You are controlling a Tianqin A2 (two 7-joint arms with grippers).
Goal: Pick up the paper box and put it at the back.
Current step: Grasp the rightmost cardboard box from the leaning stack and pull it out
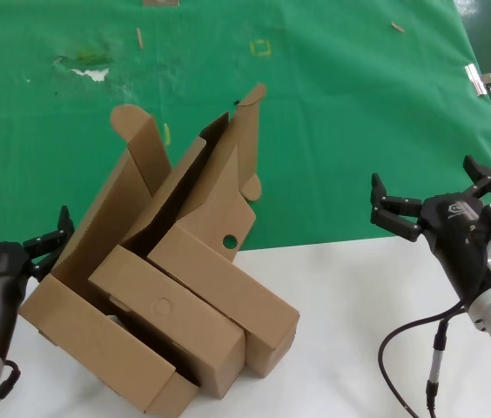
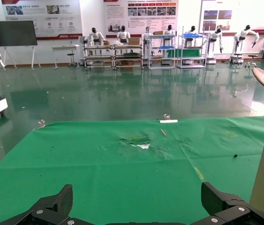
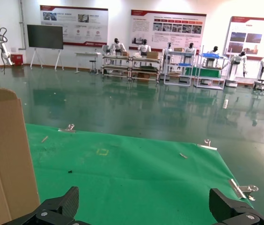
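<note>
Left gripper: the left gripper [image 1: 50,237] waits at the left side of the counter, just beside the pile of boxes; its black fingers [image 2: 52,206] are spread apart and grasp nothing.
Right gripper: the right gripper [image 1: 433,196] hovers at the right side, over the edge where green cloth meets white counter; its fingers [image 3: 57,206] are also spread wide, with nothing between them.
Paper box: the paper box [image 1: 219,218] is at the right of the pile, its lid and side flaps standing up and leaning toward the far side; one flap shows a small round hole. It partly rests on the green cloth and partly on the counter.
Other boxes: a box with a circle outline [image 1: 167,318] lies against the front of the paper box; a longer box with a rounded tab flap [image 1: 97,270] lies to the left, its tab pointing up.
Back area: the green cloth [image 1: 332,104] covers the far half of the counter [image 1: 350,348]; it is wrinkled, with a white torn patch [image 1: 96,74] at the far left and bits of tape.
Clips: metal clips [image 1: 487,80] hold the cloth at the right edge.
</note>
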